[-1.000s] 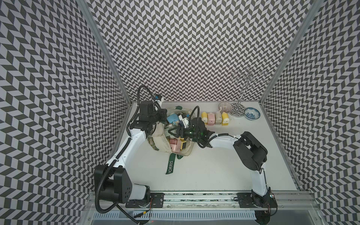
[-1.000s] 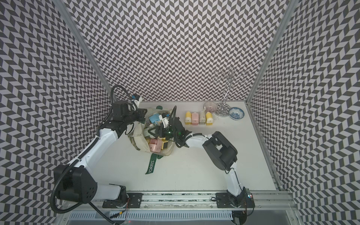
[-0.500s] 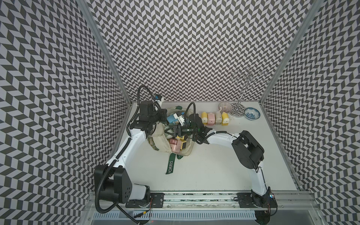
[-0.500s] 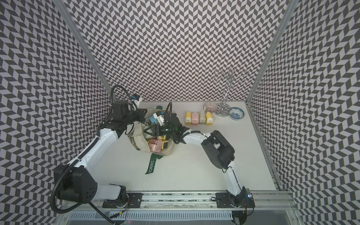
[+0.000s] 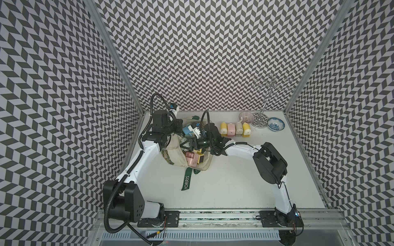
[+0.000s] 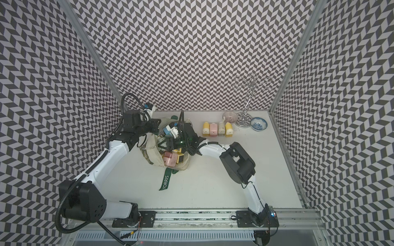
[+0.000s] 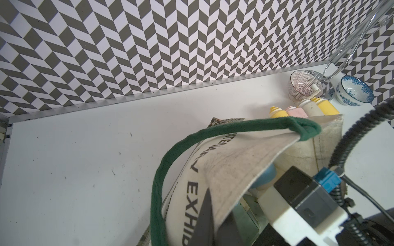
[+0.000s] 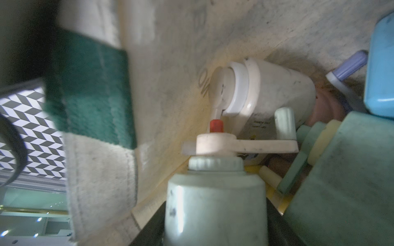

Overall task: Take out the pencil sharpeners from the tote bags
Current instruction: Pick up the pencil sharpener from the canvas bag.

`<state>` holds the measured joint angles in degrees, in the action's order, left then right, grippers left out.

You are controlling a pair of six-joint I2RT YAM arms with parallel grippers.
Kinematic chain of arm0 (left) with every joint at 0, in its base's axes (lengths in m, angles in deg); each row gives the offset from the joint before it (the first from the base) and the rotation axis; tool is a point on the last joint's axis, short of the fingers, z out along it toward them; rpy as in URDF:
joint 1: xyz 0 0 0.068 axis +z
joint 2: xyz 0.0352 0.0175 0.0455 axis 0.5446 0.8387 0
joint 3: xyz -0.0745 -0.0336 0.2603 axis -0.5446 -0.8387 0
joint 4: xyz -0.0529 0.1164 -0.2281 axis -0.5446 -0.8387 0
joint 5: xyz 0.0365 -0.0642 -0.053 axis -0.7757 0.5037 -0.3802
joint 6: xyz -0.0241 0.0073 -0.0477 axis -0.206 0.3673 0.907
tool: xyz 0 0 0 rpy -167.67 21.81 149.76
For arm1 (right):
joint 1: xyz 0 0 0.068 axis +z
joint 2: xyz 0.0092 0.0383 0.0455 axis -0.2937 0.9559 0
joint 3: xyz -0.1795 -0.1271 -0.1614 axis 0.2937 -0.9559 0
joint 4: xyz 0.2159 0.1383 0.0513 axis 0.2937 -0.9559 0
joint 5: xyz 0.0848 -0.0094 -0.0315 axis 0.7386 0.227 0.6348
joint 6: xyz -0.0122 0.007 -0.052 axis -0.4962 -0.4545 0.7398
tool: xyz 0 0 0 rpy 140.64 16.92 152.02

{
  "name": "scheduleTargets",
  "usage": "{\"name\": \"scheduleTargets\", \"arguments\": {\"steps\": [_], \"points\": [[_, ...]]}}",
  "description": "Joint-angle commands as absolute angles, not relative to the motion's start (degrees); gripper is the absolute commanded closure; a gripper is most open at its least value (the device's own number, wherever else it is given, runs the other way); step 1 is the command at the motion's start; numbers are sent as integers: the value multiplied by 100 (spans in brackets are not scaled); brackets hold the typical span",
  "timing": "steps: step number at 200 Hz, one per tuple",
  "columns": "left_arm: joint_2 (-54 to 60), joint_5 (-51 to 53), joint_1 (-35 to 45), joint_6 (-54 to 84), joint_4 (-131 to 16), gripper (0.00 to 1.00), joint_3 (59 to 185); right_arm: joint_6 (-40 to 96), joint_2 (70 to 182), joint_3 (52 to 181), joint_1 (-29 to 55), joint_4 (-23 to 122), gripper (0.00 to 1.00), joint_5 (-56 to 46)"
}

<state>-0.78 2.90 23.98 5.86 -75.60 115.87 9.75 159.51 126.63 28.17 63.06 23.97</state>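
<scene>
Green sharpener (image 8: pixel 215 204) lay lengthwise between the right gripper's (image 8: pixel 213 231) jaws, crank pointing away, grip unclear; left gripper (image 7: pixel 218 223) pinched the bag (image 7: pixel 234 153).

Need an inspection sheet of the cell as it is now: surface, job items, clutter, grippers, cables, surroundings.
Surface: white table, a few small marks.
Job's things: tote bag slumped with its mouth open and several sharpeners inside; pink one and blue one showing. Strap trails on the table. Four sharpeners stand in a row outside the bag.
Clutter: striped bowl, blue bowl and wire stand in the far right corner.
Grippers: left gripper shut on the bag's rim. Right gripper inside the bag, jaws either side of a green sharpener; grip uncertain.
Cables: left hose loops above its wrist; right hose arcs over the bag mouth.
Surroundings: chevron walls on three sides; rail along the front.
</scene>
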Motion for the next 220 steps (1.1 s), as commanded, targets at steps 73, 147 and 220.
{"name": "scheduleTargets", "arguments": {"steps": [73, 147, 220], "points": [[-232, 439, 2324, 516, -7019, 100, 11875, 2671, 14172, 12190, 2694, 5289, 65, 727], [-228, 437, 2324, 518, -7028, 100, 11873, 3585, 11959, 11011, 1887, 4846, 66, -878], [-230, 434, 2324, 513, -7023, 100, 11875, 3968, 11738, 10556, 244, 4346, 67, -2833]]}}
